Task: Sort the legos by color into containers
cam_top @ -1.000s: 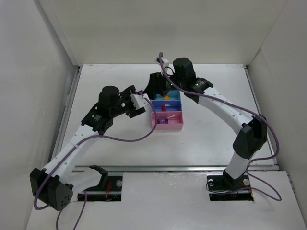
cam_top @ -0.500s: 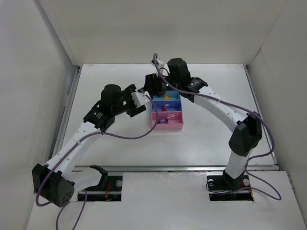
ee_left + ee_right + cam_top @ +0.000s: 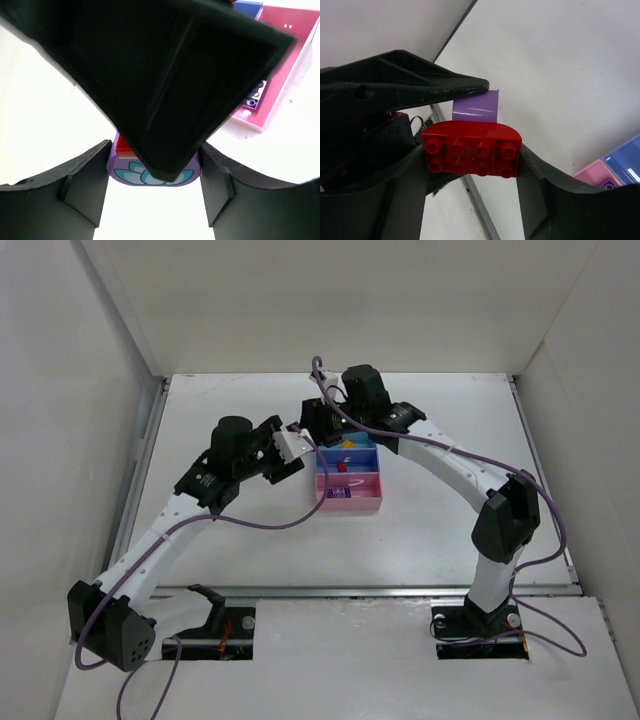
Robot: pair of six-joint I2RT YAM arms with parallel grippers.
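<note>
The three joined trays lie mid-table: light blue point(image 3: 362, 441), darker blue point(image 3: 362, 463), pink point(image 3: 364, 492). A yellow brick point(image 3: 347, 444), a red brick point(image 3: 340, 467) and a purple brick point(image 3: 337, 492) lie in them in that order. Both grippers meet just left of the trays, above the table. My left gripper point(image 3: 292, 449) point(image 3: 155, 187) is shut on a purple brick with a flower print point(image 3: 155, 174). My right gripper point(image 3: 313, 426) point(image 3: 472, 167) is shut on a red rounded brick point(image 3: 472, 149) that sits against that purple brick point(image 3: 476, 106). A corner of the red brick point(image 3: 122, 144) also shows in the left wrist view.
White walls close in the table on the left, back and right. A metal rail point(image 3: 360, 591) runs along the near edge. The right gripper's black body point(image 3: 165, 75) fills most of the left wrist view. The pink tray point(image 3: 295, 45) shows beside it.
The right arm has shifted only a little, its gripper staying up against the left gripper beside the trays. The left arm has barely moved.
</note>
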